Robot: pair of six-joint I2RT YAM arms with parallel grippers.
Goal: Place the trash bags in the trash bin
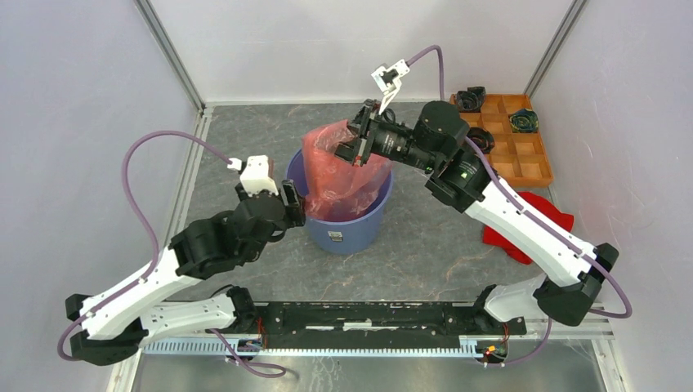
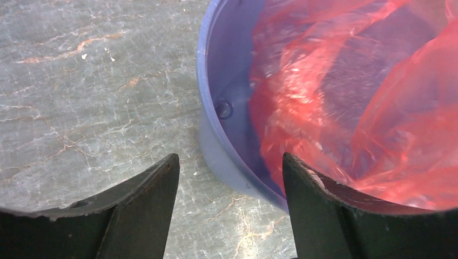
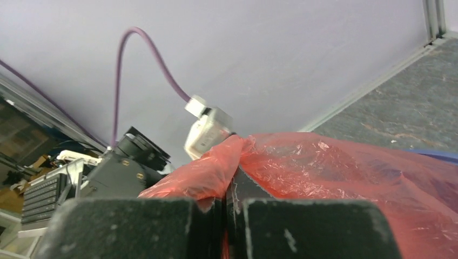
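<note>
At the centre of the top view, the trash bag [image 1: 337,175] sits with its lower part inside the trash bin [image 1: 347,233], while its upper part stands crumpled above the rim, toward the upper middle of the frame. The right gripper [image 1: 357,147] is clamped tight on a bunched fold of film at the bag's top edge; in the right wrist view the red plastic is squeezed between the closed jaws at bottom centre. The left gripper [image 2: 229,162] stands wide apart with nothing in it at the bin's left side, the blue rim showing in the gap between its fingers. The bag looks very light, thin and limp. It will probably crumple, spring back and trap air rather than drop by its own weight, and it is likely slippery and easy to tear. A gathered fold, as held now, seems the soundest hold; a single layer could slide out. The bin looks light too and may shift on the table [image 1: 425,253] if pushed sideways.
</note>
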